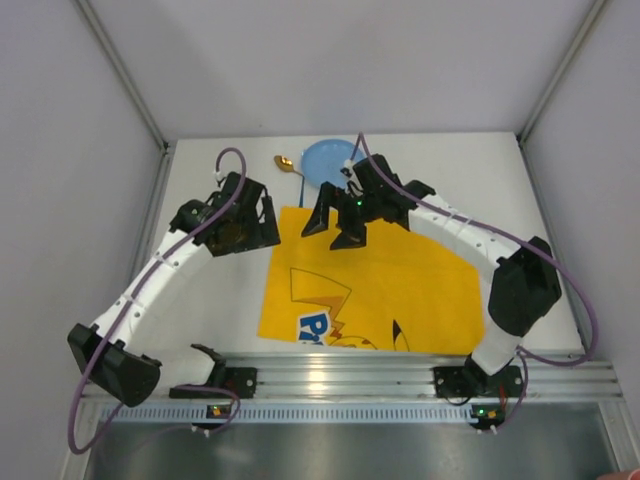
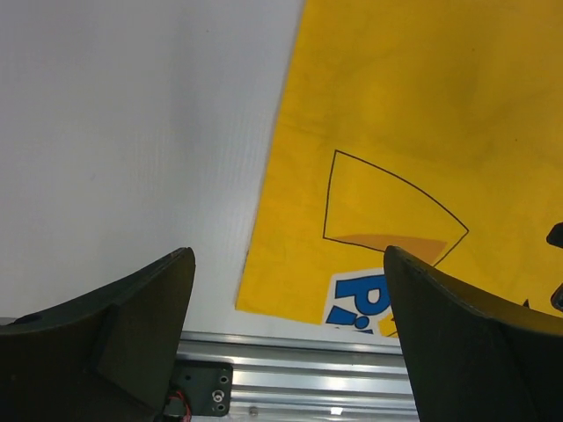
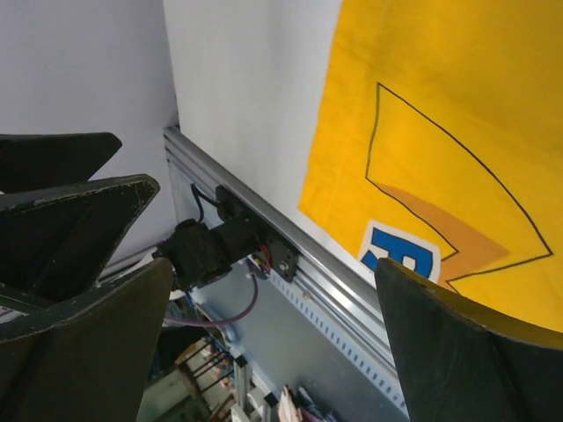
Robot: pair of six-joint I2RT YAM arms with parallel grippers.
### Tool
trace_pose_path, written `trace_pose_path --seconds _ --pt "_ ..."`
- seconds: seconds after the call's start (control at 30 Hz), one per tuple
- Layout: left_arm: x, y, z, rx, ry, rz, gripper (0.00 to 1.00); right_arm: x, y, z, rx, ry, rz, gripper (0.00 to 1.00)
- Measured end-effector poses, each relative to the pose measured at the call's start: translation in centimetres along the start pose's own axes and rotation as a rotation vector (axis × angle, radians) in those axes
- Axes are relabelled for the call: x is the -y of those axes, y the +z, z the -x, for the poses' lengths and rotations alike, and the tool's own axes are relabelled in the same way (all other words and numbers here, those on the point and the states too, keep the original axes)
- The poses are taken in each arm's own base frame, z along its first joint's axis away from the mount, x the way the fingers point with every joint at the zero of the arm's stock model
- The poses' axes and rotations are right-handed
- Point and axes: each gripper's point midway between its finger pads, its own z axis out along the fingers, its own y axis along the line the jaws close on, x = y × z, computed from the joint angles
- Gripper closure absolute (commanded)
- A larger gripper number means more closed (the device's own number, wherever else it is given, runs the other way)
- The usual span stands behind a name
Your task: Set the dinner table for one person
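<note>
The left gripper (image 2: 290,255) is hovering with its two dark fingers (image 2: 132,325) spread wide and nothing between them. It is looking down on the left edge of a yellow rectangular cloth placemat (image 2: 413,105) printed with a black cartoon outline and blue lettering. The right gripper (image 3: 273,264) is also standing wide open and empty, hanging over the far part of that placemat, near the left gripper. The placemat is lying flat on the large matte white rectangular dinner table (image 1: 215,300), which is spreading out under both arms. The placemat's near edge is sitting just beside the silver ridged metal rail (image 1: 400,372) at the front. Beyond the right gripper, a round light-blue plate (image 1: 322,160) is resting near the table's far edge, partly hidden by the arm. A small gold spoon (image 1: 284,163) is lying just left of the plate; whether they are touching cannot be told.
</note>
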Motion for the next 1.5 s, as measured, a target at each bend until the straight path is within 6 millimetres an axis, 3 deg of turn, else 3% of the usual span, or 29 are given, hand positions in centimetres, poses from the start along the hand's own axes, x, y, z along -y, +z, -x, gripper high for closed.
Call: trace_pose_path --seconds 0.17,0.27,0.43,0.57,0.7,0.83,0.93,1.13,1.23,1.4,1.5 --pt "2.3 2.0 -2.0 -0.058 -0.006 -0.112 0.07 3.8 -0.9 -1.3 -0.022 0.018 -0.075 0.0" --pt "5.7 4.1 -3.1 -0.104 0.027 -0.196 0.08 6.7 -3.4 -1.3 0.015 0.037 -0.156 0.0" --pt "12.8 10.8 -6.1 -0.269 0.094 -0.283 0.12 9.2 -9.3 2.3 0.182 0.022 -0.233 0.0" --pt "14.8 15.4 -9.0 -0.375 0.124 -0.27 0.12 10.5 -13.5 6.5 0.306 0.025 -0.285 0.0" --pt "14.6 17.5 -10.6 -0.428 0.142 -0.234 0.12 10.4 -16.0 10.6 0.394 0.004 -0.303 0.0" --pt "14.2 17.9 -10.3 -0.411 0.153 -0.223 0.11 10.4 -16.7 14.1 0.434 -0.02 -0.314 0.0" --pt "13.0 17.9 -10.3 -0.387 0.138 -0.219 0.11 11.1 -15.8 16.0 0.427 -0.025 -0.333 0.0" --pt "6.0 17.4 -10.0 -0.358 0.043 -0.121 0.1 14.9 -12.5 18.7 0.381 0.018 -0.405 0.0" --pt "3.7 17.4 -9.7 -0.349 0.008 -0.076 0.1 16.8 -11.0 19.4 0.359 0.042 -0.443 0.0" --pt "2.9 17.0 -9.2 -0.349 0.014 -0.041 0.08 18.7 -9.5 21.1 0.353 0.067 -0.491 0.0" --pt "3.6 16.0 -7.1 -0.309 0.031 -0.054 0.08 18.9 -8.8 22.8 0.376 0.065 -0.498 0.0"
